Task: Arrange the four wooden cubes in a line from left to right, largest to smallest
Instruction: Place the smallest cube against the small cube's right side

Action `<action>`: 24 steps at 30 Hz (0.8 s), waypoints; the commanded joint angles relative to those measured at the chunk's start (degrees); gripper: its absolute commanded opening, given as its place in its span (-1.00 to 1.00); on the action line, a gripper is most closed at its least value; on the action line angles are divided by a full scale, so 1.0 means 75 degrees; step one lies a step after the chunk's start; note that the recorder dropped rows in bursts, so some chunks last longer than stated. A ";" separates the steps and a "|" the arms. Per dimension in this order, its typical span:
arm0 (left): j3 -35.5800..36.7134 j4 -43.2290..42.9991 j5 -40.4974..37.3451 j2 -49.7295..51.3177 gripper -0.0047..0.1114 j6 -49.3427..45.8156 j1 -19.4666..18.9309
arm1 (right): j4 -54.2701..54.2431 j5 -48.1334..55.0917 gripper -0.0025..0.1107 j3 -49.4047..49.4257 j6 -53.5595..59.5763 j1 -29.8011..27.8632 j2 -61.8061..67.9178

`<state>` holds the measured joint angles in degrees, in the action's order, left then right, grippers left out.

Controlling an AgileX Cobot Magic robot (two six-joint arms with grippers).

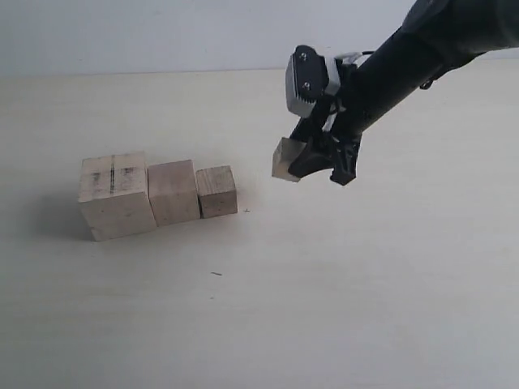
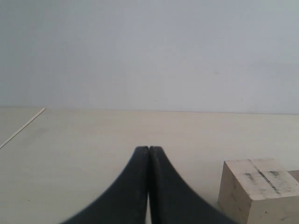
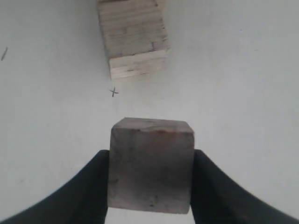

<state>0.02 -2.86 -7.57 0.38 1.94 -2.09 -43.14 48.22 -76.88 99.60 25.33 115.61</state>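
Three pale wooden cubes stand touching in a row on the table: the largest cube with dark lines on top at the left, a middle cube beside it, then a smaller cube. The smallest cube hangs in the air to the right of the row, with my right gripper shut on it. In the right wrist view the smallest cube sits between the black fingers, the row's end cube beyond it. My left gripper is shut on nothing, with the largest cube well ahead of it, lower and to the right.
A small pencil cross is marked on the table just right of the row. A short dark mark lies nearer the front. The pale tabletop spreads wide to the right and front, and a plain wall rises behind it.
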 commanded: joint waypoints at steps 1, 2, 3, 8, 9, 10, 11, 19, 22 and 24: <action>-0.0003 0.0048 0.0016 -0.0050 -0.88 0.0011 -0.0014 | -0.0126 -0.0729 -0.96 -0.0013 0.0923 0.0529 0.0529; -0.0003 0.0048 0.0016 -0.0050 -0.88 0.0011 -0.0014 | -0.0107 -0.1058 -0.96 -0.0013 0.0923 0.0633 0.0611; -0.0003 0.0048 0.0016 -0.0050 -0.88 0.0011 -0.0014 | -0.0074 -0.1294 -0.96 -0.0030 0.0923 0.0728 0.0697; -0.0003 0.0048 0.0016 -0.0050 -0.88 0.0011 -0.0014 | 0.0157 -0.1638 -0.96 -0.0371 0.1175 0.1028 0.1037; -0.0003 0.0048 0.0016 -0.0050 -0.88 0.0011 -0.0014 | 0.0265 -0.1558 -0.96 -0.0532 0.1136 0.1059 0.1141; -0.0003 0.0048 0.0016 -0.0050 -0.88 0.0011 -0.0014 | 0.0344 -0.1430 -0.96 -0.0640 0.1086 0.1114 0.1216; -0.0003 0.0048 0.0016 -0.0050 -0.88 0.0011 -0.0014 | 0.0403 -0.1315 -0.96 -0.0713 0.1086 0.1161 0.1266; -0.0003 0.0048 0.0016 -0.0050 -0.88 0.0011 -0.0014 | 0.1253 -0.0942 -0.96 -0.0732 0.0067 0.1282 0.1315; -0.0003 0.0048 0.0016 -0.0050 -0.88 0.0011 -0.0014 | 0.1491 -0.0687 -0.96 -0.0732 -0.0285 0.1282 0.1315; -0.0003 0.0048 0.0016 -0.0050 -0.88 0.0011 -0.0014 | 0.1491 -0.0704 -0.96 -0.0732 -0.0301 0.1286 0.1315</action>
<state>0.02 -2.86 -7.57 0.38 1.94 -2.09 -34.52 41.13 -82.60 98.33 34.87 124.98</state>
